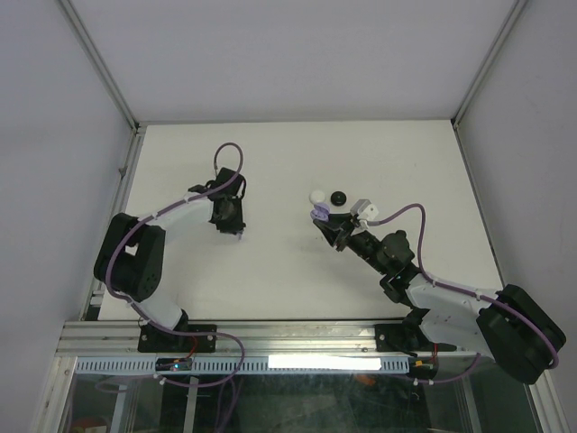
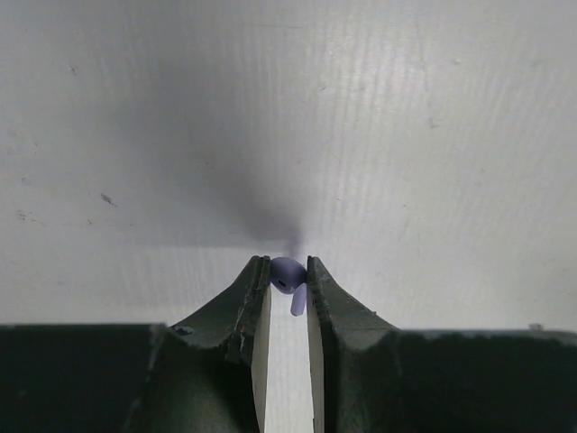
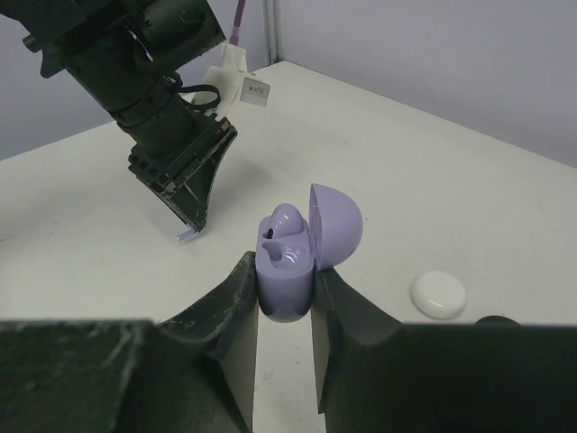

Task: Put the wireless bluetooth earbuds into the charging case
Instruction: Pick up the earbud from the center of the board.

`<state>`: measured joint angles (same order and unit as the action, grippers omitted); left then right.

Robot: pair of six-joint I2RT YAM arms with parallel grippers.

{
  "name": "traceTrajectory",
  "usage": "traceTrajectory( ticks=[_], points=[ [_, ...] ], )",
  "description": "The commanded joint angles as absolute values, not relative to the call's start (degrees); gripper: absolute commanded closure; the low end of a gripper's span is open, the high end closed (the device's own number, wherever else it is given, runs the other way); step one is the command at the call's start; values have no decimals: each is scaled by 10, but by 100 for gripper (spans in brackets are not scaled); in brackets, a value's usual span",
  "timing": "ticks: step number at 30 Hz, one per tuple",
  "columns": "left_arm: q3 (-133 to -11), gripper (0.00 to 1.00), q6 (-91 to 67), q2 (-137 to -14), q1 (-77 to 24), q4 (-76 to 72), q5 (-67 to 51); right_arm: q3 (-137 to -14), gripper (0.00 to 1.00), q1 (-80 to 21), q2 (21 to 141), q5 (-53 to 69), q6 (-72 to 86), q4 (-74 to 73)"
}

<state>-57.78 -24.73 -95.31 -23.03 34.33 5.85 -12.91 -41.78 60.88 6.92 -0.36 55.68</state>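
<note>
Now a bud is pinched by the left pincer; rightward, the open case is clamped by the right pincer.

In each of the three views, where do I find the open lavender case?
Top: the case is right of centre, in the right pincer.
Left wrist: not in it.
Right wrist: bottom centre, lid open, clamped in that pincer.
Landmark: the left pincer, gripping an earbud, shows in all three.
</note>
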Motion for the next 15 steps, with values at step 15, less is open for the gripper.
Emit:
traceTrajectory(
  ticks=[15],
  points=[
    [-456, 79, -308, -709, -313, 58, 46, -148, 100, -420, 624, 122, 9, 623]
  ],
)
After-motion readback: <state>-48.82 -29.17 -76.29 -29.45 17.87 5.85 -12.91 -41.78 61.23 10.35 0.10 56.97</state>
